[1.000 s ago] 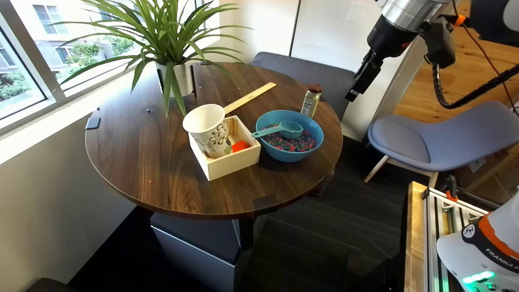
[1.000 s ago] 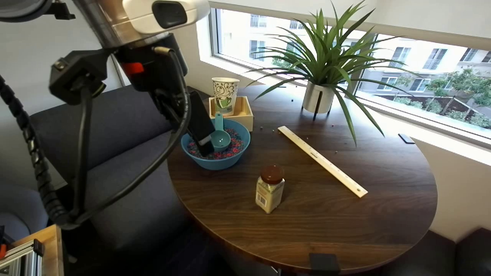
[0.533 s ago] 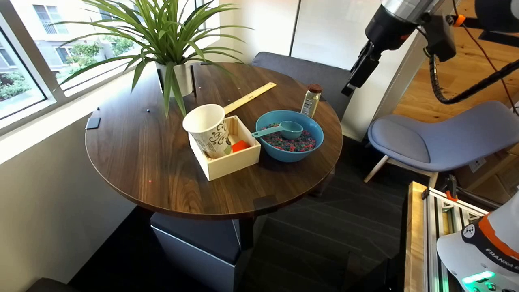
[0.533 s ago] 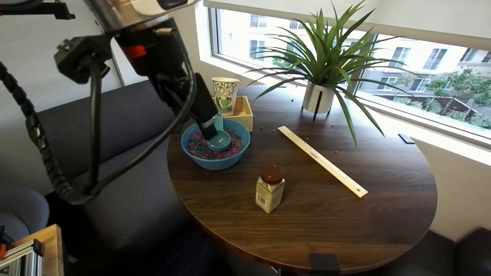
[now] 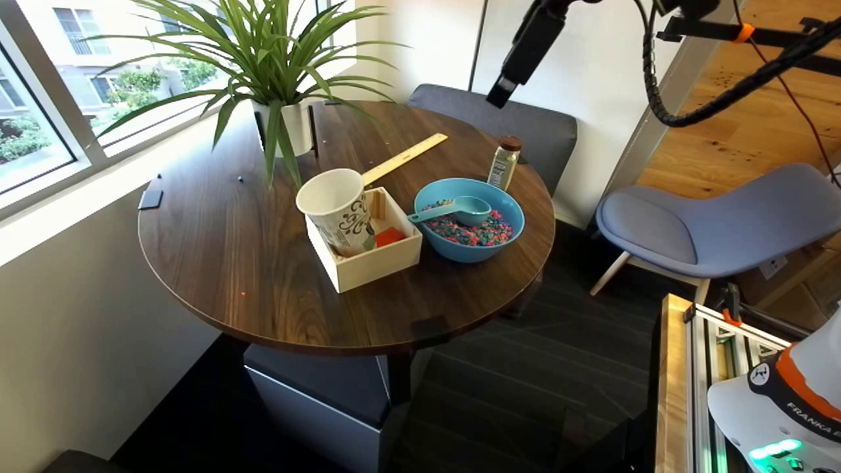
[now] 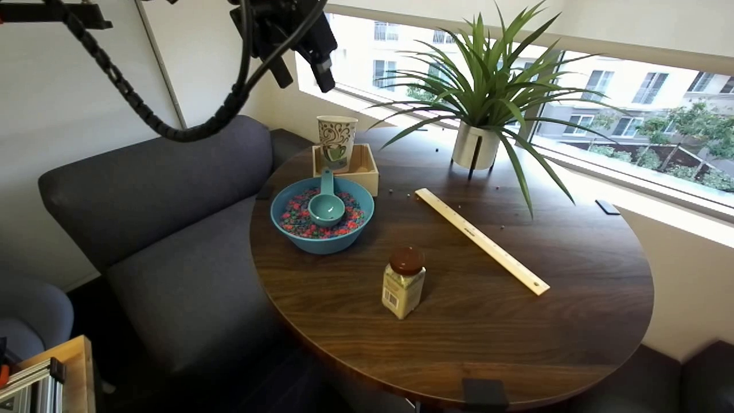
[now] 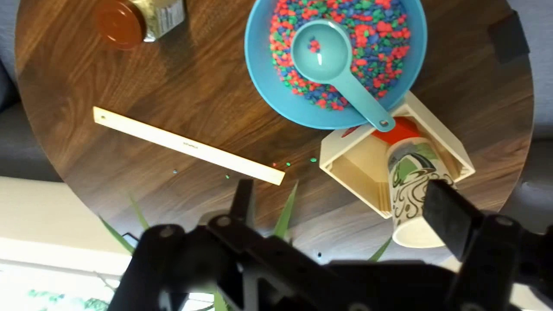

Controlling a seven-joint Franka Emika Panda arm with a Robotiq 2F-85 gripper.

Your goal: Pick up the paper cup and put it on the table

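Round and dark, the table [image 6: 516, 332] spreads beneath the gripper [image 6: 304, 84], whose jaws stand wide with nothing held. Below the gripper the cup [image 6: 336, 143] stands in the box [image 5: 380, 266]; the wrist view shows it partly hidden by one jaw, not midway. This looks like the approach, the grasp not yet made. Next the gripper should centre on the cup, descend, pinch lightly, and lift it out to the table.

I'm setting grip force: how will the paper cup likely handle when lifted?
The cup may dent if squeezed: its wall looks thin. Probably light: no contents show through its open top. Narrow-based, it could tip, though the box may brace it.
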